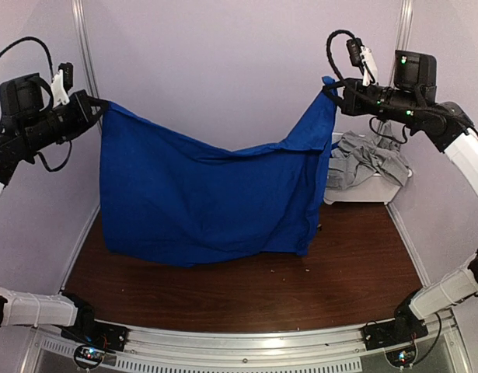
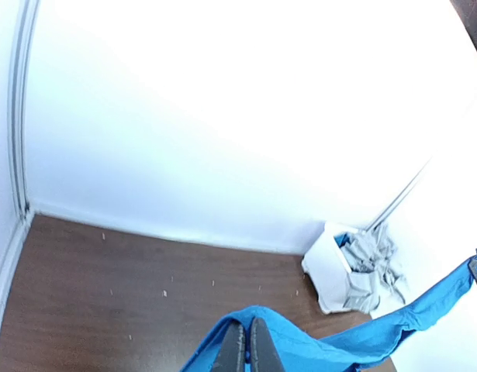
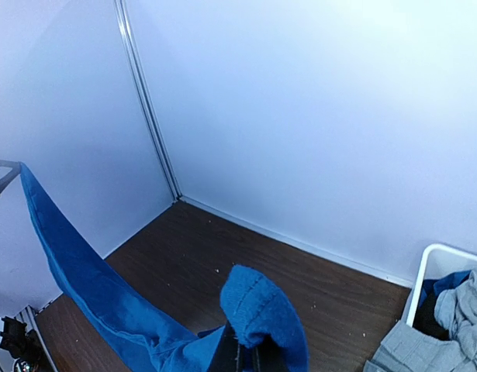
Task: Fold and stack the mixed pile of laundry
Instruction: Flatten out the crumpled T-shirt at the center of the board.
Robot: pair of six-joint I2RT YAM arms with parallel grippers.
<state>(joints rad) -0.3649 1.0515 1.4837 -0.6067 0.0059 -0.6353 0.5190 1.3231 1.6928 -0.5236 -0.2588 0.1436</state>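
Wood table (image 1: 246, 287): bare brown top nearest you, with the hanging cloth's lower hem down at its surface.
Blue garment (image 1: 200, 194): held up over the middle of the table, spread like a curtain between your two arms. Its top edge sags in the centre.
Left claw (image 1: 95, 107): fingers pressed together on the top left corner of the cloth.
Right claw (image 1: 336, 92): clamped on the top right corner, with a tuft poking out above.
Step in hand: you appear to be spreading the piece out, ahead of the first fold.
Next move: probably lower both corners together, keeping the top edge taut so the cloth lies flat.
Bin (image 1: 363, 194): white, far right, behind the cloth's right edge.
Grey clothes (image 1: 367, 159): heaped in the bin and spilling over its rim, with a scrap of blue cloth (image 3: 447, 283) among them.
Count: one raised garment, two claws, one bin. The grey pieces are too crumpled to count.
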